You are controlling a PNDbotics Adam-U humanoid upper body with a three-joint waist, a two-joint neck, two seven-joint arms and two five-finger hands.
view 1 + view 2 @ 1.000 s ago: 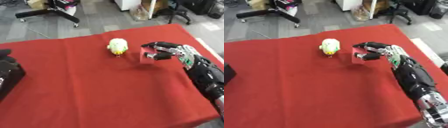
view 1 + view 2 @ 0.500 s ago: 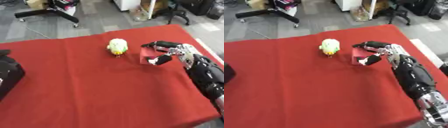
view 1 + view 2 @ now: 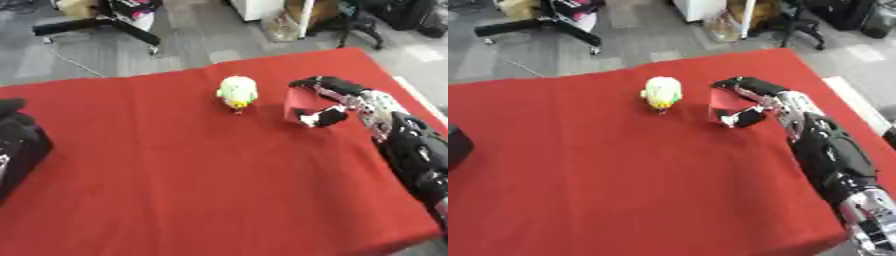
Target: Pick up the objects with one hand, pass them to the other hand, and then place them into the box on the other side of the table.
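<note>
A small red block (image 3: 304, 102) stands on the red table (image 3: 175, 175) right of centre. My right hand (image 3: 337, 100) reaches in from the right and is shut on it, with the fingers curled over its top edge and the thumb against its lower front. A pale yellow-green toy (image 3: 237, 91) stands on the cloth just left of the block, apart from the hand. At the left edge a black bulky shape (image 3: 19, 145) is my left hand, held above the table.
The table's far edge runs just behind the toy and the block, and its right edge passes under my right forearm (image 3: 833, 155). Beyond the table are a grey floor and office chair legs (image 3: 105, 25).
The right hand's thumb has closed onto the front of the red block, and the fingers have settled over its top. The toy has not moved.
</note>
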